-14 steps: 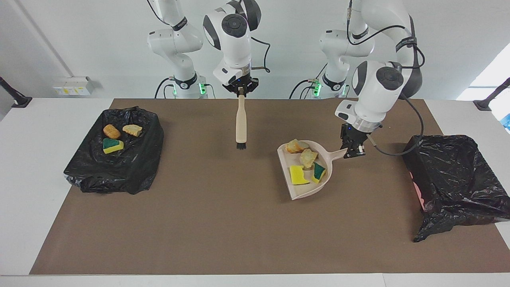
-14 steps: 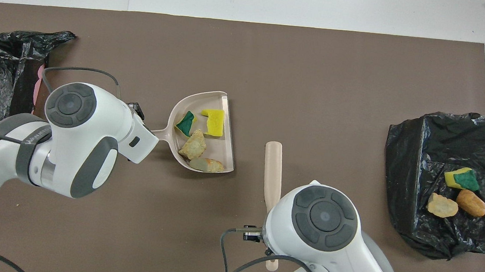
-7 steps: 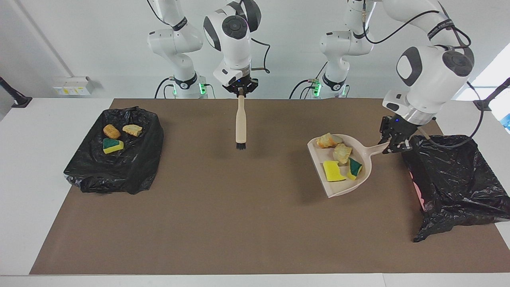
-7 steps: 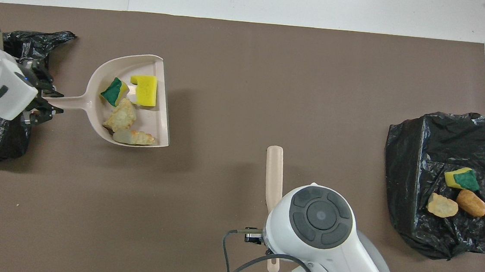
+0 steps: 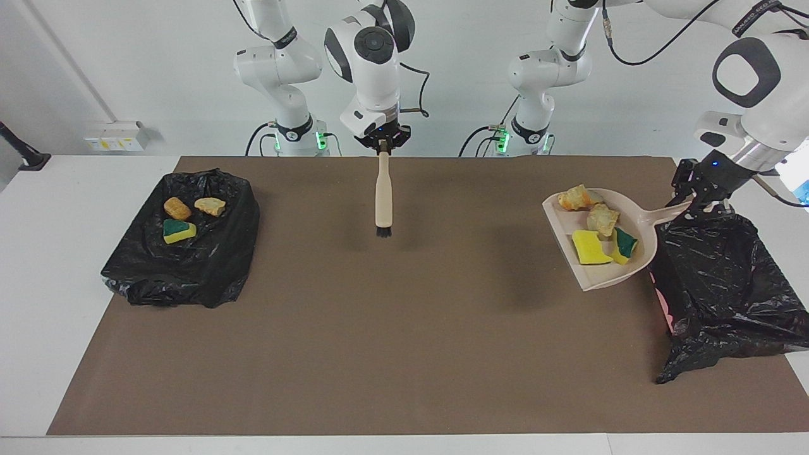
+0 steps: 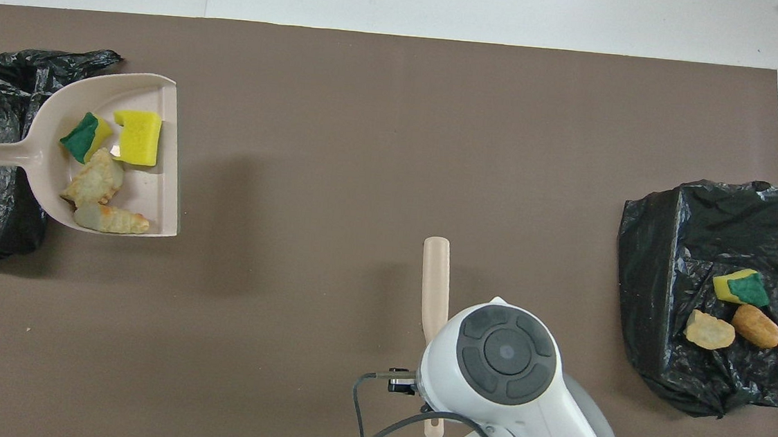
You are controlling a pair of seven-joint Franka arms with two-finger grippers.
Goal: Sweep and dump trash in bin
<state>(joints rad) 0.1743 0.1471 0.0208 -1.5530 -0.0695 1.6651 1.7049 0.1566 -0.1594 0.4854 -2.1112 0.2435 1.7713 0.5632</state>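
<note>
Over bin [image 5: 727, 284] | left gripper [image 5: 706, 205] pinching dustpan [image 5: 632, 218] | right gripper [image 5: 382, 144] pinching brush [image 5: 383, 196]

Over the last second we have carried the dustpan [image 5: 603, 253] from the middle of the surface toward the left arm's end, raising it off the mat as it went. Our left hand [image 5: 703, 203] has moved with the handle and now sits over the bin [image 5: 720, 284]; the pan's rear edge has reached the bin's rim. The four scraps [image 5: 597, 234] rode along inside, sliding only slightly. In the overhead view the left arm has passed out of sight.
</note>
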